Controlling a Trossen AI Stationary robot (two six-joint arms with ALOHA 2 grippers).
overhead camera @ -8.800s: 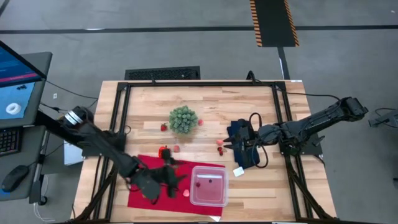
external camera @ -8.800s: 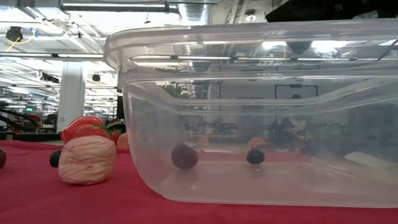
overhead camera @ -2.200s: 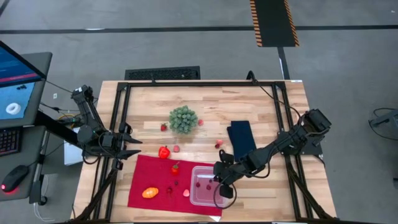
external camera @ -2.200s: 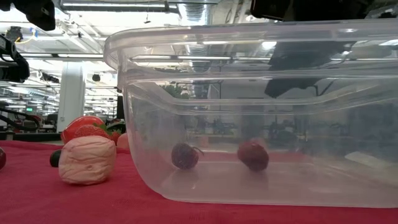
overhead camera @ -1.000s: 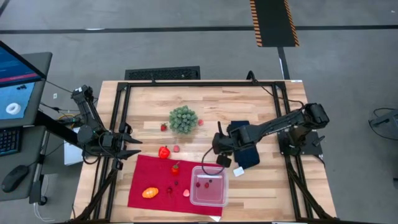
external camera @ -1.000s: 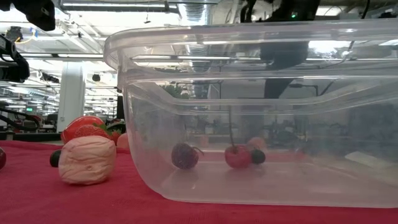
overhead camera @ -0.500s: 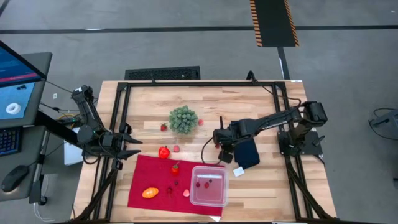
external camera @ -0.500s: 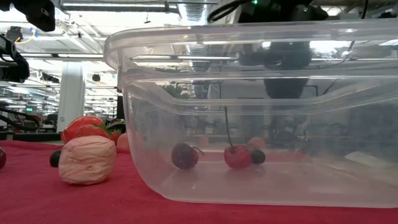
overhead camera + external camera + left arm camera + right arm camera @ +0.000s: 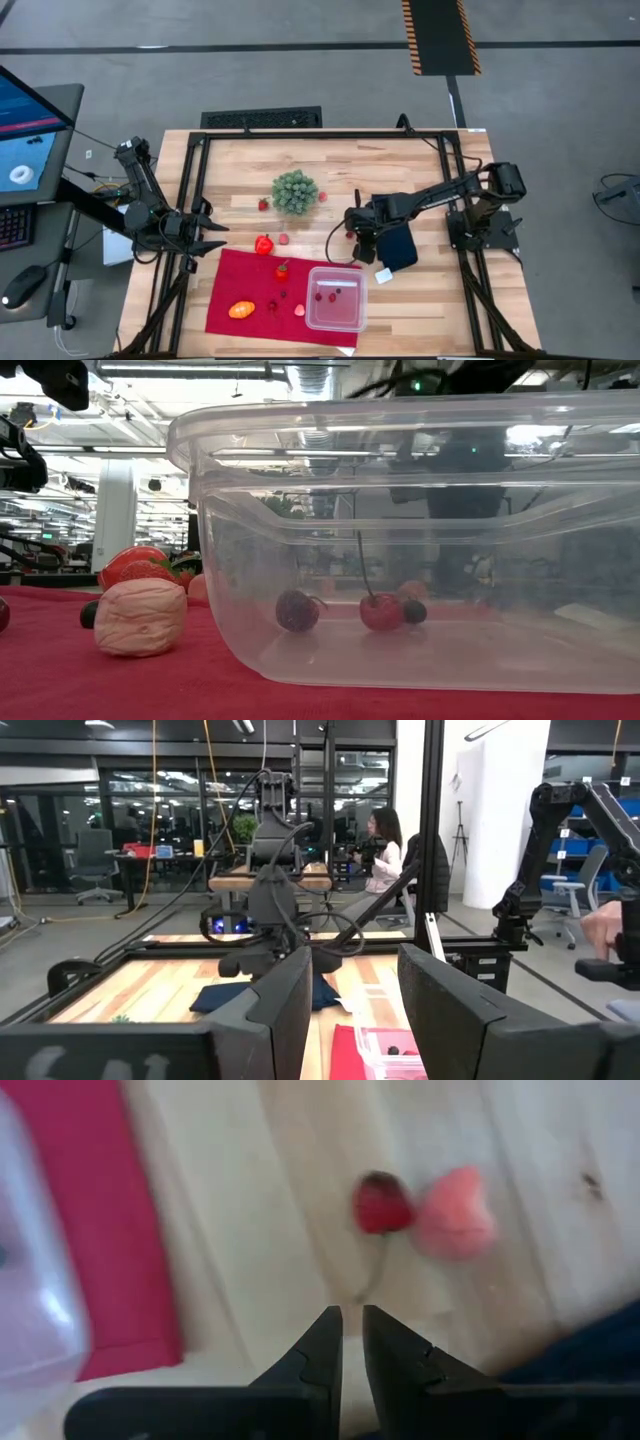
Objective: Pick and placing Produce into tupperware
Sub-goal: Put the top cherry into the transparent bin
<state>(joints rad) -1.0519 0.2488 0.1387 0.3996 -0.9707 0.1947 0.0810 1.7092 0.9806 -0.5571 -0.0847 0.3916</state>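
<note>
The clear tupperware sits on the red cloth's right end and holds a dark cherry, a red cherry and a small dark berry. My right gripper hovers above the wood beyond the container's far edge, open by only a narrow gap. Just ahead of its fingers lie a red cherry with its stem and a pink bit. My left gripper waits open at the table's left edge. An orange oval, a strawberry and a red pepper lie apart.
A green bushy ball stands at the table's middle far side, with small red bits beside it. The dark blue folded cloth lies under my right arm. The red cloth covers the near left-middle. A black frame rims the table. People sit in the room beyond.
My right gripper has moved from the tupperware's far right corner a short way toward the table's far edge, over the cherry and pink bit on the wood, and then stayed there. The red cherry in the container rests with its stem up.
</note>
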